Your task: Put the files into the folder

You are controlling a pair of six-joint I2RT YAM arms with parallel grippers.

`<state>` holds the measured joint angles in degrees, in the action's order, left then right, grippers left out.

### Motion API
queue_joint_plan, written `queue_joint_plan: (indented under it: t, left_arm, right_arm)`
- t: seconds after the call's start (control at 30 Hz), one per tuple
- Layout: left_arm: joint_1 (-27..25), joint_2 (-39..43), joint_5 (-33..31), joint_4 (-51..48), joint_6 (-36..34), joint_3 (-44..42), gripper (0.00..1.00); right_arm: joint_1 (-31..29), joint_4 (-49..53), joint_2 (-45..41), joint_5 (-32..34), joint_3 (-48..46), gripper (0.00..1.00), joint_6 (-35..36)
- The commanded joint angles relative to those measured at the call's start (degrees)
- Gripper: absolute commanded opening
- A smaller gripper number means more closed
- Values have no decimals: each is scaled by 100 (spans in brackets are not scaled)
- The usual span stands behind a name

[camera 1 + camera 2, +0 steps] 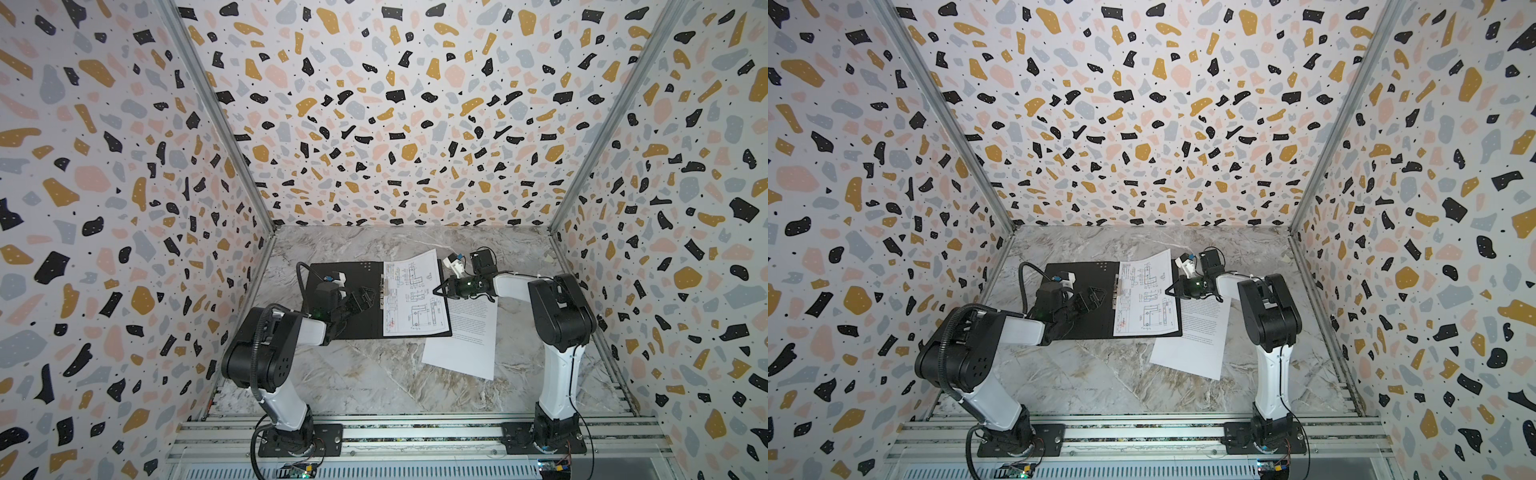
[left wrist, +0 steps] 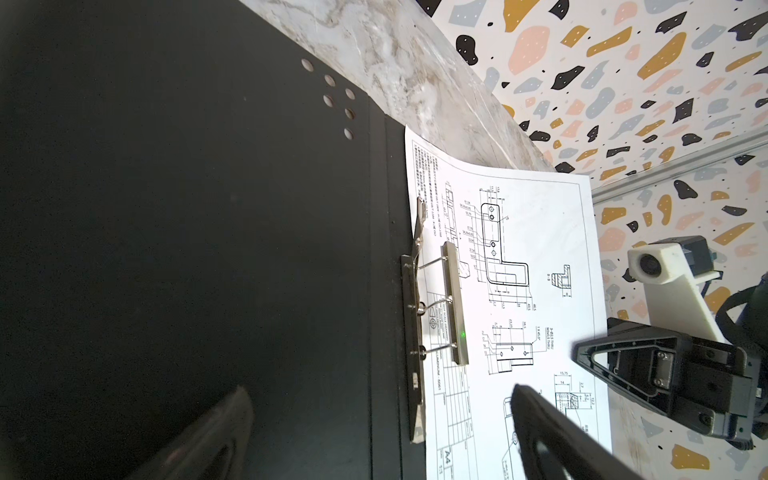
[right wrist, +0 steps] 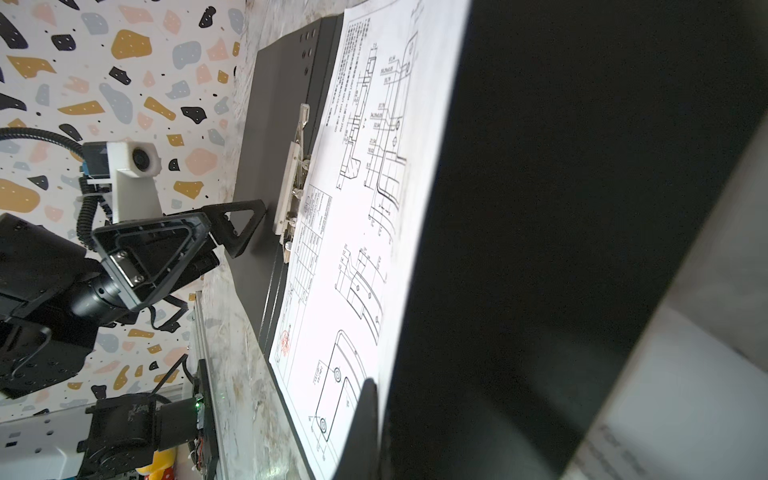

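Here your right gripper [image 1: 436,289], pressed together, sits at the drawing sheet's [image 1: 415,303] right edge inside the open folder [image 1: 332,272]; your left gripper [image 1: 365,296] hangs spread above its left half.

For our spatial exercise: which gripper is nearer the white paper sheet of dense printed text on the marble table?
Right. The right gripper, shut, is beside the text sheet's far edge; the left gripper, open, is over the open folder's black inside, across the drawing sheet.

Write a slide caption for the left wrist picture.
Technical drawing sheet in the open black folder, margin under the metal clip, right hand shut at its outer edge.
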<state>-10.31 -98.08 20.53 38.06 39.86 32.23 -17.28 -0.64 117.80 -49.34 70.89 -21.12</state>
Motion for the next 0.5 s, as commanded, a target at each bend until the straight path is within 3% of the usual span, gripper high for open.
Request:
queue_joint_plan:
  t: [0.0,0.27,0.47]
  left_arm:
    - [-24,-224,1,-1029,57,-296,100]
    - [-24,-209,-12,-1029,49,-322,100]
    - [-24,-187,-18,-1038,49,-322,100]
  right_arm:
    - [-21,72,-17,35,65,0,-17]
    - [-21,33,-2,83,39,1,-118]
    - [-12,88,-36,217,15,21,-152]
